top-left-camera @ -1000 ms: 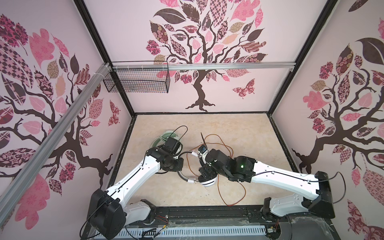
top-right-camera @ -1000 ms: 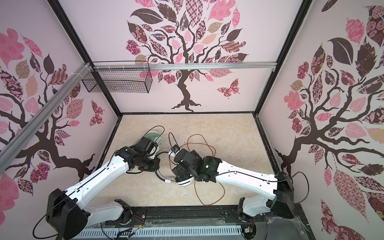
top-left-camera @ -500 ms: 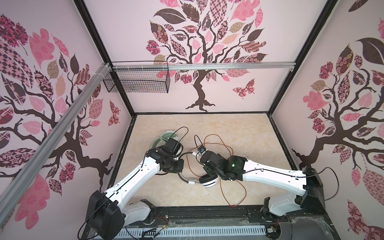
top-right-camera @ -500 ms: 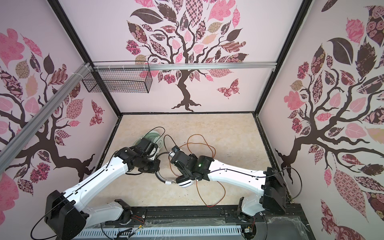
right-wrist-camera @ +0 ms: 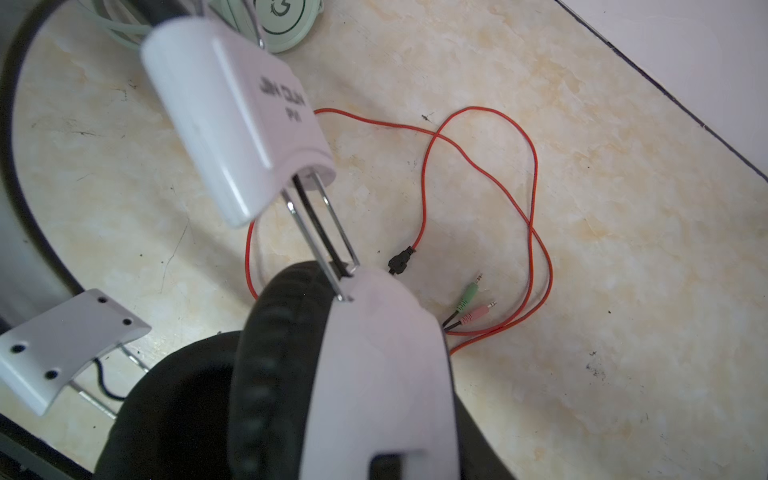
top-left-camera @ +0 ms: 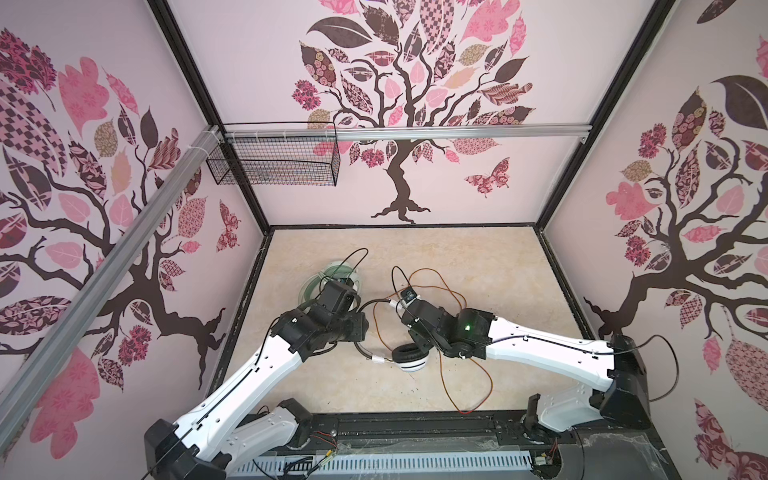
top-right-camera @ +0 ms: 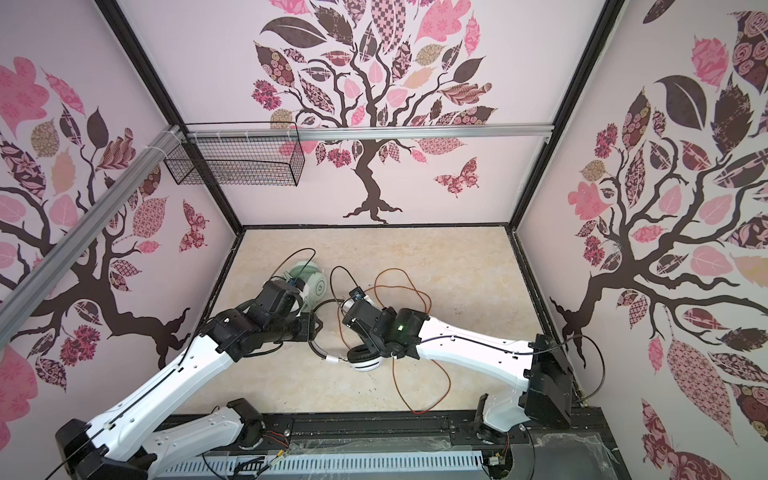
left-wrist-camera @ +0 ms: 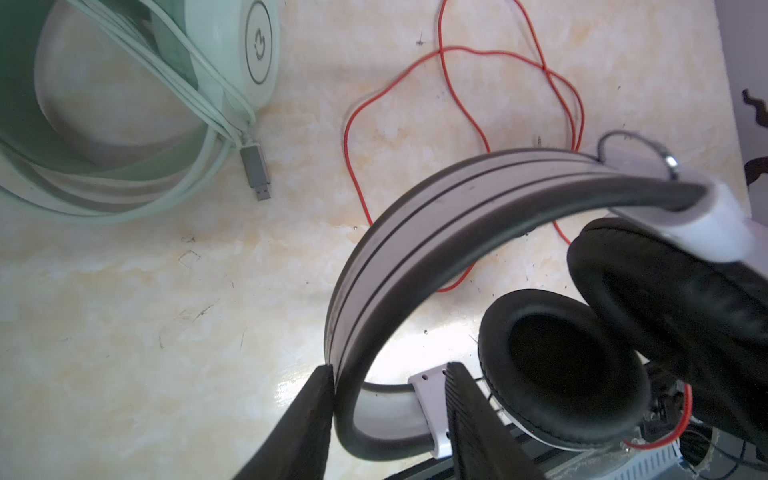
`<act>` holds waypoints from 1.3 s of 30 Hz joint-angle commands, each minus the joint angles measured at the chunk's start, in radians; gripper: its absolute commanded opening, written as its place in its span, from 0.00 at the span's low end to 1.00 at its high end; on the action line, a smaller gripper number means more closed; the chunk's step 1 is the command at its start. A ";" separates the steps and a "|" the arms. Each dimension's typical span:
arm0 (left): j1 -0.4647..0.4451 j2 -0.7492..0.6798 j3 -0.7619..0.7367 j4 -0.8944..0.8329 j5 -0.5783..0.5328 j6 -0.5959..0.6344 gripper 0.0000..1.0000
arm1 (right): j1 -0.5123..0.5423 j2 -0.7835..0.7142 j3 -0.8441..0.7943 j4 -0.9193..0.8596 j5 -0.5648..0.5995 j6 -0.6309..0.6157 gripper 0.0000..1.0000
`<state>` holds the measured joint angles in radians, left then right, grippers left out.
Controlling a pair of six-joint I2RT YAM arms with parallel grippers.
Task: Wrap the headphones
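Left claw [left-wrist-camera: 390, 370]: half open, straddling the headband [left-wrist-camera: 415, 232] of the white-and-black headset [top-right-camera: 368, 365]. One finger touches the band's edge and the other stands clear of it, so there's no clamp.

Right claw [top-left-camera: 415, 337]: sits over the upper ear cup [right-wrist-camera: 374, 365]. It's gripping the headset.

Lower ear cup [top-left-camera: 405, 354] hangs pad-up above the table [top-left-camera: 478, 249], between the arms. The band arches up to the left claw.

Versus a second ago, the right claw has moved down a little and the headset hasn't shifted.

Red cable [left-wrist-camera: 345, 141] lies loose, with loops behind and in front of the right arm. Green headset [top-left-camera: 332, 276] sits behind the left wrist, with its cable looped around it.
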<state>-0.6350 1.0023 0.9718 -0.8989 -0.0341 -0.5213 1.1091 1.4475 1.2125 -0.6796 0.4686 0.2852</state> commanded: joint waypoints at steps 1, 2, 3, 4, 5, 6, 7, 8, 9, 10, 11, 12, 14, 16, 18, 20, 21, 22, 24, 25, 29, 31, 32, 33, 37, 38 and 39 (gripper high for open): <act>-0.014 -0.042 -0.048 0.038 -0.119 -0.046 0.46 | -0.016 -0.011 0.057 0.010 -0.006 0.023 0.24; -0.014 -0.052 -0.056 0.035 -0.139 -0.049 0.46 | -0.020 -0.015 0.059 0.014 -0.011 0.026 0.24; -0.014 -0.060 -0.066 0.032 -0.160 -0.055 0.46 | -0.021 -0.018 0.059 0.018 -0.014 0.026 0.24; -0.014 -0.064 -0.076 0.032 -0.173 -0.060 0.46 | -0.024 -0.023 0.062 0.020 -0.017 0.023 0.24; -0.014 -0.065 -0.083 0.030 -0.181 -0.064 0.46 | -0.026 -0.024 0.065 0.020 -0.019 0.024 0.24; -0.015 -0.061 -0.087 0.031 -0.185 -0.069 0.46 | -0.027 -0.024 0.071 0.020 -0.021 0.023 0.24; -0.016 -0.053 -0.089 0.029 -0.190 -0.074 0.46 | -0.028 -0.024 0.077 0.019 -0.022 0.021 0.24; -0.015 -0.047 -0.090 0.026 -0.198 -0.079 0.46 | -0.028 -0.024 0.083 0.019 -0.024 0.020 0.24; -0.015 -0.035 -0.090 0.025 -0.210 -0.085 0.45 | -0.028 -0.025 0.089 0.019 -0.029 0.020 0.24; -0.015 -0.023 -0.086 0.030 -0.221 -0.089 0.44 | -0.028 -0.026 0.091 0.021 -0.038 0.018 0.24; -0.016 -0.016 -0.088 0.043 -0.223 -0.089 0.43 | -0.028 -0.028 0.092 0.024 -0.048 0.016 0.24; -0.016 -0.010 -0.089 0.059 -0.220 -0.093 0.42 | -0.028 -0.030 0.089 0.030 -0.058 0.016 0.24; -0.019 -0.003 -0.091 0.093 -0.220 -0.100 0.42 | -0.028 -0.035 0.084 0.038 -0.067 0.018 0.24; -0.023 0.009 -0.095 0.127 -0.226 -0.107 0.42 | -0.028 -0.036 0.078 0.040 -0.071 0.021 0.24; -0.025 0.024 -0.096 0.145 -0.229 -0.112 0.42 | -0.028 -0.039 0.078 0.038 -0.073 0.021 0.24; -0.026 0.037 -0.093 0.149 -0.231 -0.113 0.39 | -0.028 -0.044 0.078 0.034 -0.071 0.019 0.24; -0.026 0.041 -0.091 0.149 -0.231 -0.111 0.37 | -0.028 -0.046 0.078 0.032 -0.068 0.019 0.24; -0.026 0.042 -0.091 0.147 -0.231 -0.111 0.33 | -0.029 -0.048 0.075 0.032 -0.064 0.018 0.24; -0.028 0.038 -0.094 0.148 -0.230 -0.109 0.29 | -0.031 -0.053 0.073 0.032 -0.060 0.017 0.24; -0.028 0.035 -0.097 0.144 -0.228 -0.109 0.28 | -0.032 -0.055 0.071 0.033 -0.058 0.016 0.24; -0.032 0.021 -0.098 0.125 -0.218 -0.117 0.32 | -0.045 -0.058 0.072 0.037 -0.056 0.018 0.24; -0.036 0.010 -0.109 0.120 -0.218 -0.121 0.37 | -0.052 -0.061 0.075 0.038 -0.059 0.015 0.24; -0.038 0.005 -0.113 0.120 -0.218 -0.122 0.37 | -0.054 -0.061 0.077 0.038 -0.060 0.013 0.24; -0.039 -0.002 -0.118 0.120 -0.219 -0.123 0.37 | -0.056 -0.061 0.079 0.038 -0.061 0.014 0.24; -0.040 -0.006 -0.132 0.117 -0.227 -0.125 0.37 | -0.061 -0.066 0.084 0.038 -0.062 0.009 0.24; -0.040 -0.006 -0.134 0.118 -0.227 -0.124 0.37 | -0.061 -0.065 0.085 0.037 -0.062 0.010 0.24; -0.040 -0.004 -0.134 0.119 -0.226 -0.124 0.37 | -0.061 -0.065 0.084 0.036 -0.062 0.010 0.24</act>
<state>-0.6731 1.0069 0.8661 -0.7834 -0.2481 -0.6376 1.0492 1.4368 1.2514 -0.6704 0.3965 0.2882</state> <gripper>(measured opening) 0.367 0.402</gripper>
